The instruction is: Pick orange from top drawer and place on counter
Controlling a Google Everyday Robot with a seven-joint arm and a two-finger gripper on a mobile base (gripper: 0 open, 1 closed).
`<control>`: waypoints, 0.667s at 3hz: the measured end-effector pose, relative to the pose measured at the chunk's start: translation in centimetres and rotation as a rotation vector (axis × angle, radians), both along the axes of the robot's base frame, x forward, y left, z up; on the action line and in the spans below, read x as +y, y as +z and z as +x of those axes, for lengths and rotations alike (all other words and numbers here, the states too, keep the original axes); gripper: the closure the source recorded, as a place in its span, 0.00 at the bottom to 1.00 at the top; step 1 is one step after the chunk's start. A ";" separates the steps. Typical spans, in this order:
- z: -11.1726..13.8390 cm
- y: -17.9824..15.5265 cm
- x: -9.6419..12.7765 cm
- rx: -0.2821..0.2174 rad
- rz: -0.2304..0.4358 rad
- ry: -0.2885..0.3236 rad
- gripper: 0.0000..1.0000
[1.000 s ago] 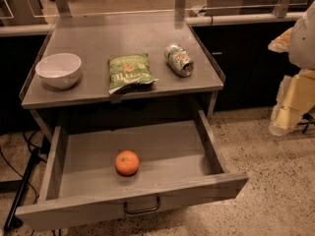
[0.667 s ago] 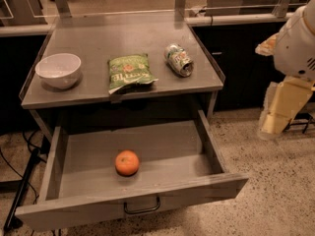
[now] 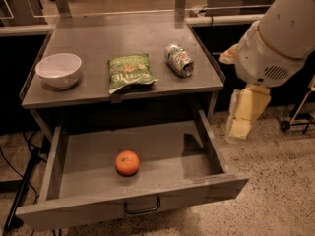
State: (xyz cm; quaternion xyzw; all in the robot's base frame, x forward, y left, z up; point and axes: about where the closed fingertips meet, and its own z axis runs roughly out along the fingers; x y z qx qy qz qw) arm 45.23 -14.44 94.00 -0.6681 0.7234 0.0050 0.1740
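The orange (image 3: 127, 162) lies on the floor of the open top drawer (image 3: 88, 151), a little left of its middle and near the front panel with the dark wire handle (image 3: 142, 208). The counter (image 3: 123, 38) is the grey top above the drawer. My white arm (image 3: 280, 38) comes in from the upper right. My gripper (image 3: 246, 113), cream-coloured, hangs below it, beside the drawer's right wall and over the floor, well right of the orange and holding nothing.
On the counter stand a white bowl (image 3: 58, 70) at the left, a green snack bag (image 3: 129, 72) in the middle and a crushed can (image 3: 178, 60) at the right. Speckled floor (image 3: 275, 191) lies to the right. A wheeled stand (image 3: 298, 117) is at the far right.
My arm and gripper have moved left, closer to the drawer's right side. The orange and the counter items have not moved.
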 end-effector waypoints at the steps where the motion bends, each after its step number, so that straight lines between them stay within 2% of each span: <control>1: -0.1 0.0 0.2 0.001 0.006 0.001 0.00; 2: -0.6 -0.9 1.4 0.000 0.012 0.018 0.00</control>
